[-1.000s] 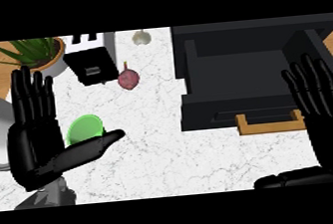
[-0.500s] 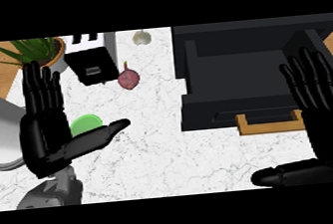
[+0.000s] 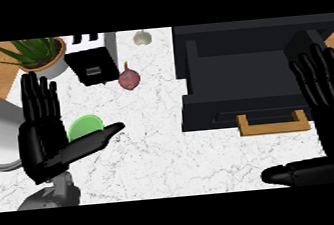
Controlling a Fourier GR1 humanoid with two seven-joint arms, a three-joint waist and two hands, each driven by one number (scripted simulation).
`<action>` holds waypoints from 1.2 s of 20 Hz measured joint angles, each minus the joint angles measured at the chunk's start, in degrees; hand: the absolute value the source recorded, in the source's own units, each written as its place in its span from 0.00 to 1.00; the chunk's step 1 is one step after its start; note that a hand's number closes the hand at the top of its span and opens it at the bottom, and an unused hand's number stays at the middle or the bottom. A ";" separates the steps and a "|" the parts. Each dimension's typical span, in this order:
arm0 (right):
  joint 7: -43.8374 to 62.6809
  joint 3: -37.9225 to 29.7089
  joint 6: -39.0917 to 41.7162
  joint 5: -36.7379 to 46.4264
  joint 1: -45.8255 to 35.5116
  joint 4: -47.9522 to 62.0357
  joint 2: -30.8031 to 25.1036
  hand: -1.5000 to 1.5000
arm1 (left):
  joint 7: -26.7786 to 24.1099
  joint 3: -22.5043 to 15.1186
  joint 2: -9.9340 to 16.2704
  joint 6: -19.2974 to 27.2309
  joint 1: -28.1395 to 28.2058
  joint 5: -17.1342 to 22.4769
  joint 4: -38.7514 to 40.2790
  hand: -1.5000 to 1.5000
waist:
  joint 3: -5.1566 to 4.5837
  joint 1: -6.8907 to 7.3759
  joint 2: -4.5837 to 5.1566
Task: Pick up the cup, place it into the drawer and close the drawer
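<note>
On the white marble counter (image 3: 166, 149), green cup (image 3: 84, 127) sits mostly hidden behind left hand (image 3: 48, 140), axis unclear. Both hands open, fingers straight; right hand (image 3: 330, 95) beside black drawer (image 3: 245, 82).

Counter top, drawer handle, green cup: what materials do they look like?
Counter top: looks like white marble or stone, with grey veining. Drawer handle: looks like light wood, flat tan colour against the black drawer. Green cup: probably plastic, uniform bright green, but mostly hidden by the left hand, so unsure.

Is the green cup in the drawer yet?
No. The green cup sits on the counter behind the open left hand, away from the drawer.
</note>
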 measured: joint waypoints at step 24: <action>3.95 -0.31 -0.53 -0.41 -2.72 -1.50 -0.22 0.00 | -16.89 7.90 1.06 -5.46 6.30 8.48 20.46 0.00 | -0.01 -0.01 0.03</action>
